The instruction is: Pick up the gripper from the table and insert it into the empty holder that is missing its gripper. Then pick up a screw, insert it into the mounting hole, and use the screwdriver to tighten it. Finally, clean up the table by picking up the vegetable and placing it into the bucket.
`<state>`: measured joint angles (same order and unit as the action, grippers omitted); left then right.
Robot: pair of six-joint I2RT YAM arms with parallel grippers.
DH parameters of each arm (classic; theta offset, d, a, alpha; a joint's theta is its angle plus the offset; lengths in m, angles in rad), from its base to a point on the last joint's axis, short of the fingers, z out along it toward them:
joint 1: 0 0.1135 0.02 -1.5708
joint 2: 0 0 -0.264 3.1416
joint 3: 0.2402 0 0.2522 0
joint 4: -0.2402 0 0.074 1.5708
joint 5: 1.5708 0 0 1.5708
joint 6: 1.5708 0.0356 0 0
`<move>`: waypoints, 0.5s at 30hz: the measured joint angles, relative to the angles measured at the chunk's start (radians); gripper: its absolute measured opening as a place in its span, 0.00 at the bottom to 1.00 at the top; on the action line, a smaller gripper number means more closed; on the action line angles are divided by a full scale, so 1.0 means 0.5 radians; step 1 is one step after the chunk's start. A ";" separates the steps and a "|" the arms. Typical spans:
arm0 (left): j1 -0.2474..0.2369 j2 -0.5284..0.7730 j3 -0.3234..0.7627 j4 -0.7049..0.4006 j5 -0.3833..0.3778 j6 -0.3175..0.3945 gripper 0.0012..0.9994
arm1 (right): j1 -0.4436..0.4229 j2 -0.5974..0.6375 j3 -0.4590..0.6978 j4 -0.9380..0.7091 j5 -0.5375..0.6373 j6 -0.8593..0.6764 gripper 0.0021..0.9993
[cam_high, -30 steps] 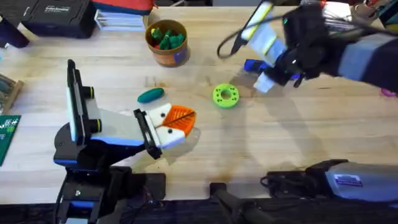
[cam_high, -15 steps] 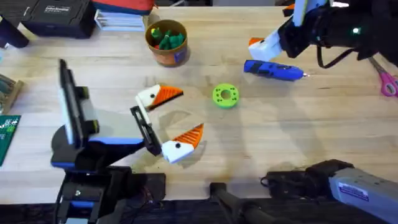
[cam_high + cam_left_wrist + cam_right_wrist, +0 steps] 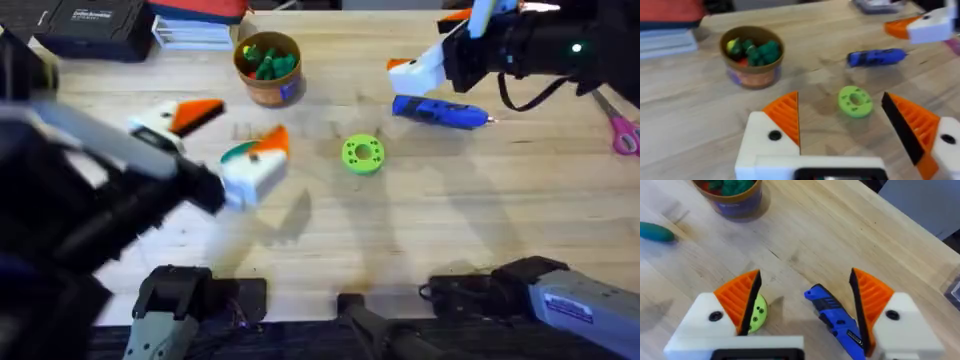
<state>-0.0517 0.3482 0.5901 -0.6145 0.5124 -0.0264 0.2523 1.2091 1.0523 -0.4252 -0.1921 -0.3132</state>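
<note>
Late stage, judging by layout: both arms carry orange tips on both white finger mounts, so the holder looks already filled; no loose orange wedge seen on the worktop (image 3: pixel 420 230). Cannot tell from these views whether the screw is in or tightened.

Screwdriver (image 3: pixel 440 112) lies flat on the worktop at far right, thin tip pointing right. Right gripper (image 3: pixel 440 40) hovers high above the worktop near it, fingers spread wide, holding nothing; in the right wrist view the blue body (image 3: pixel 837 320) sits between the open fingers but no contact visible. Probably the driver is set down or about to be grabbed, cannot tell which.

Left gripper (image 3: pixel 228 140) is out over the middle-left of the worktop, fingers released and wide apart, empty. The vegetable (image 3: pixel 238 152) lies on the worktop right under the near finger, partly covered by it, so the arm looks lined up for the cleanup pick. Not grasped yet.

Bucket (image 3: pixel 267 68) stands at far centre-left, already holding green toy pieces; the vegetable is near it, not inside. Green disc (image 3: pixel 362 154) sits mid-worktop between the two grippers, untouched. Pink scissors (image 3: pixel 625 133) at far right edge.

Left to do: close on the vegetable, lift, drop it into the bucket.
</note>
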 joint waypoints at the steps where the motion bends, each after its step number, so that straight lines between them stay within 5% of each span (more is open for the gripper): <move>1: 0.000 0.100 0.085 -0.086 -0.113 0.021 0.99 | 0.000 0.000 0.000 0.001 -0.001 0.000 0.99; 6: 0.000 0.651 0.432 -0.355 -0.633 0.085 0.99 | 0.000 0.018 0.000 0.015 -0.010 0.001 0.99; 15: 0.000 1.424 0.512 -0.362 -0.870 0.223 0.99 | 0.000 0.053 0.000 0.016 -0.016 0.006 0.99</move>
<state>-0.0517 1.0600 0.8459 -0.7957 0.0772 0.0850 0.2523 1.2354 1.0523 -0.4171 -0.2001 -0.3099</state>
